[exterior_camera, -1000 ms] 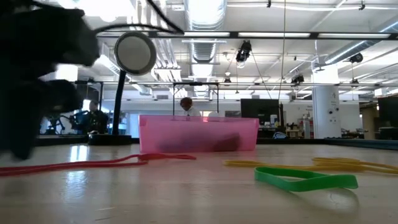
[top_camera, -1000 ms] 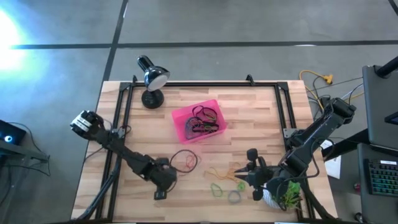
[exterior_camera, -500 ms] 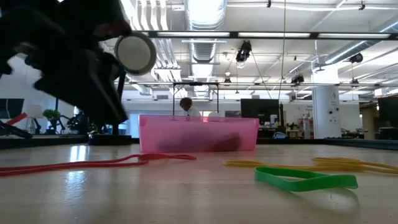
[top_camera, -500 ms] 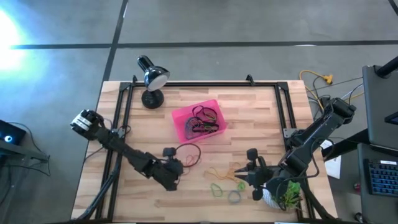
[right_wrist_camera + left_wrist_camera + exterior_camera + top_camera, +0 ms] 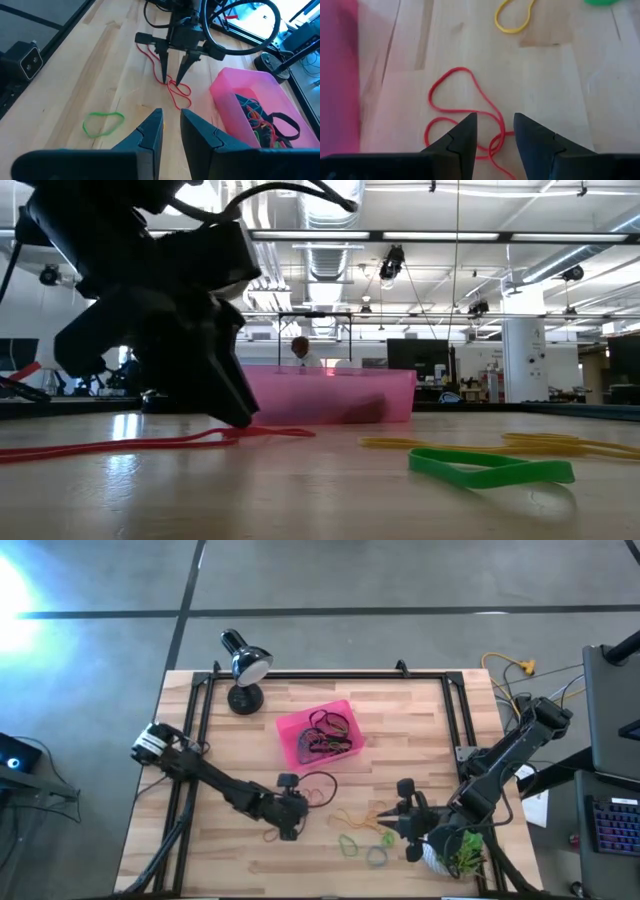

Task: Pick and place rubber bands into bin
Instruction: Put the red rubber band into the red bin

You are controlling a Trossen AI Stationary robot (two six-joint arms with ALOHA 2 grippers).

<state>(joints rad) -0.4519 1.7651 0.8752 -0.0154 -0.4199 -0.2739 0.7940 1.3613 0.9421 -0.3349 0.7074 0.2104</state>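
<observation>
Over the middle of the wooden table, the left gripper [image 5: 290, 802] hangs with its two dark fingers parted, their tips straddling the long thin red rubber band [image 5: 465, 107] that lies twisted flat on the boards just beside the small bright pink plastic bin [image 5: 316, 734], which already holds a tangle of bands. The loop looks light, limp and slightly grippy; it will likely sag and trail when lifted, so pinching where its strands cross between the tips seems the surest hold. The right gripper [image 5: 396, 823] waits near the table's front right, its fingers a little apart. The left wrist view shows the crossing strands; the high view does not resolve them. The right wrist view adds a thin green rubber loop [image 5: 102, 123] on the wood
</observation>
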